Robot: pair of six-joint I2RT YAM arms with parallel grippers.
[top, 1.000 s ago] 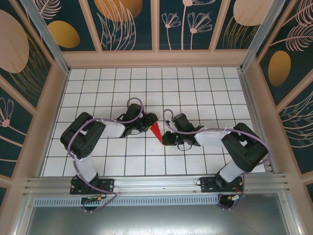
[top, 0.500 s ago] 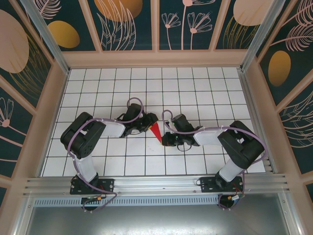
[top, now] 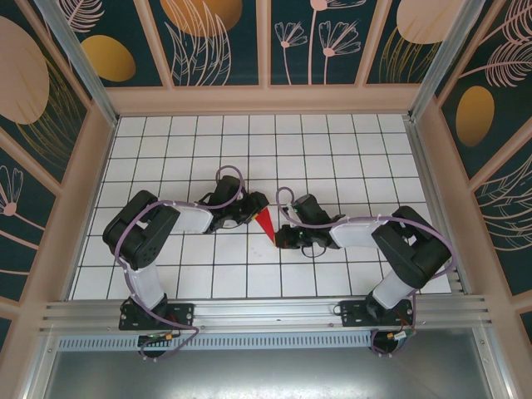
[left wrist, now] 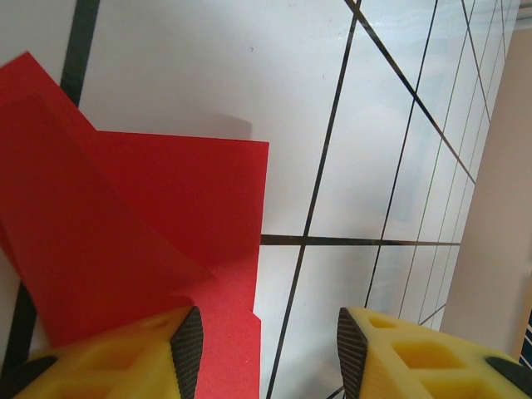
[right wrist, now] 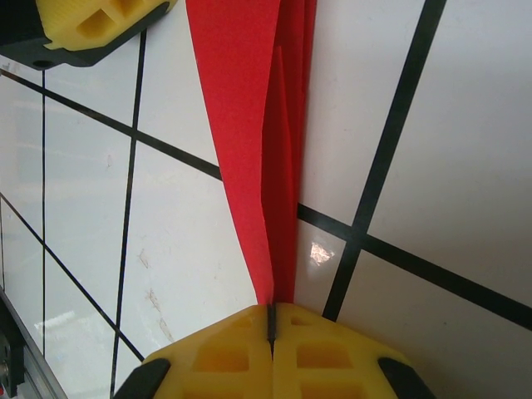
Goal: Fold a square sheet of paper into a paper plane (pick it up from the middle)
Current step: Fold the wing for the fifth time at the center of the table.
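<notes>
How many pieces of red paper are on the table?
1. The folded red paper lies between the grippers: the right gripper pinches its narrow tip, and the open left gripper sits at its wide end. More may be hidden underneath them.

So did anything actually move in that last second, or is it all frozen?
Barely. The right arm's elbow drifted slightly leftward. Nothing was grabbed or released: the right gripper stays pinched on the tip of the red paper, the left gripper stays open at its other end, and the paper hasn't moved.
</notes>
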